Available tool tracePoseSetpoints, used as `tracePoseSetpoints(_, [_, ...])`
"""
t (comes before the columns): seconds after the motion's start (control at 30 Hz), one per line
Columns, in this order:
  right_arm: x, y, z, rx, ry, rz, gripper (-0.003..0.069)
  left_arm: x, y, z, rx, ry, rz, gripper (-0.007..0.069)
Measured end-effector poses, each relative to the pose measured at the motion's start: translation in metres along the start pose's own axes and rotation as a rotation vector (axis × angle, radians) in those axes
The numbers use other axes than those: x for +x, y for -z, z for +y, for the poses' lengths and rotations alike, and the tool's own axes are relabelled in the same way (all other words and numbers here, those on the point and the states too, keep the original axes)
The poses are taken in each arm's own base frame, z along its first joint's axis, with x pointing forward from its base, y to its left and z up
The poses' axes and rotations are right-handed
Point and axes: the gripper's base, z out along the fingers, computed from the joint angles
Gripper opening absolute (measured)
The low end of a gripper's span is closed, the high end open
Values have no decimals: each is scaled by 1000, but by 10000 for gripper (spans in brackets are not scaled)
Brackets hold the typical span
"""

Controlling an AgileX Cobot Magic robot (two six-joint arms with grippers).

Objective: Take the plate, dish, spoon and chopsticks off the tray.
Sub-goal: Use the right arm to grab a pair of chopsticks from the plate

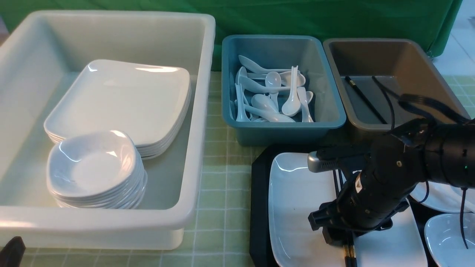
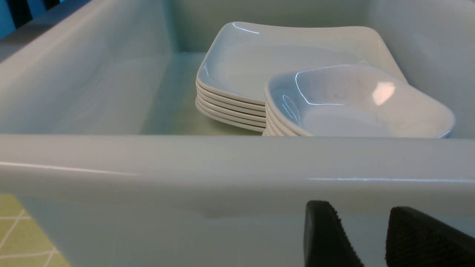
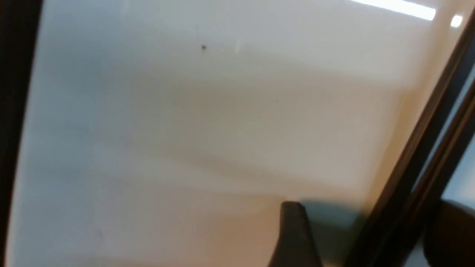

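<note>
Black chopsticks [image 3: 408, 174] lie loose inside the spread right pincer [image 3: 367, 211].

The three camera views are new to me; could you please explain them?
This is a two-armed robot. The front view looks forward from between its arms; each other view comes from a camera on one wrist. The right gripper, jaws open, straddles the chopsticks lying on the plate on the black tray, holding nothing. The left gripper, open and empty, faces the white tub of stacked plates and dishes. Beyond stand a blue bin of spoons and a brown bin.
</note>
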Motion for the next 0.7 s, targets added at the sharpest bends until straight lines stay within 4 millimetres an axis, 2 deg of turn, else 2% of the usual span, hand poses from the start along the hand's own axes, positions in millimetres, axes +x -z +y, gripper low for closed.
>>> tracePoseSetpoints(0.13, [0, -1, 0, 3, 1, 4, 434, 0, 0, 0, 0, 0, 0, 227])
tracePoseSetpoints(0.47, [0, -2, -1, 17, 8, 15, 304, 0, 0, 0, 0, 0, 0, 227])
tracePoseSetpoints(0.53, [-1, -3, -1, 22, 11, 20, 253, 0, 0, 0, 0, 0, 0, 227])
tracePoseSetpoints(0.57, [-1, -3, -1, 26, 16, 20, 203, 0, 0, 0, 0, 0, 0, 227])
tracePoseSetpoints(0.6, [-1, -3, -1, 26, 16, 20, 203, 0, 0, 0, 0, 0, 0, 227])
tracePoseSetpoints(0.63, [-1, -3, -1, 26, 17, 20, 141, 0, 0, 0, 0, 0, 0, 227])
tracePoseSetpoints(0.67, [-1, -3, -1, 26, 20, 20, 112, 0, 0, 0, 0, 0, 0, 227])
tracePoseSetpoints(0.7, [-1, -3, -1, 26, 20, 20, 111, 0, 0, 0, 0, 0, 0, 227])
